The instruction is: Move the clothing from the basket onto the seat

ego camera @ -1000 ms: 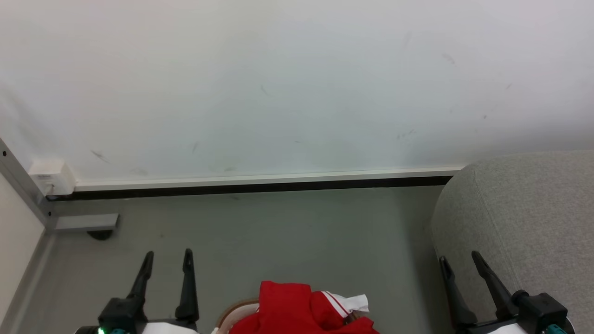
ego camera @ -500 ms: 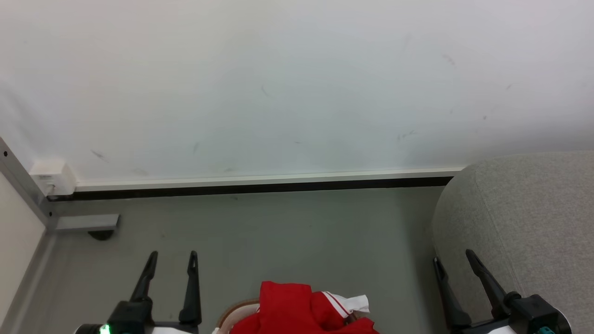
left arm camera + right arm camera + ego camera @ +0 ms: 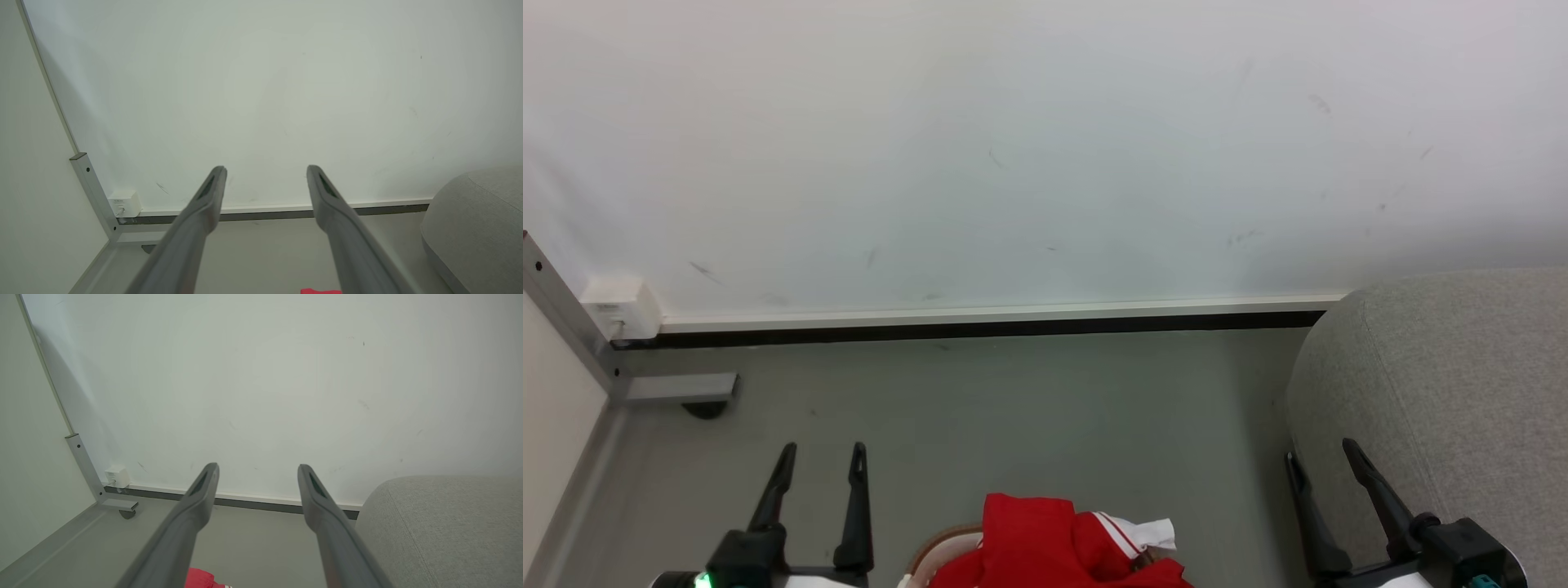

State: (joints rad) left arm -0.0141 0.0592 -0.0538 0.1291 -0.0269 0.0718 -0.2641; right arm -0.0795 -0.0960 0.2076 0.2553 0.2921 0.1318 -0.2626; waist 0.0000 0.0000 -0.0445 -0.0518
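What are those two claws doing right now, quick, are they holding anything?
Left gripper: open, holding nothing.
Right gripper: open, holding nothing.

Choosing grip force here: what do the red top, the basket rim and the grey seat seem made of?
The clothing looks like smooth synthetic knit, going by its soft folds; fibre uncertain. The basket has a brown rim band, matte, probably plastic. The seat is matte light-grey woven upholstery, with seams over rounded padding.
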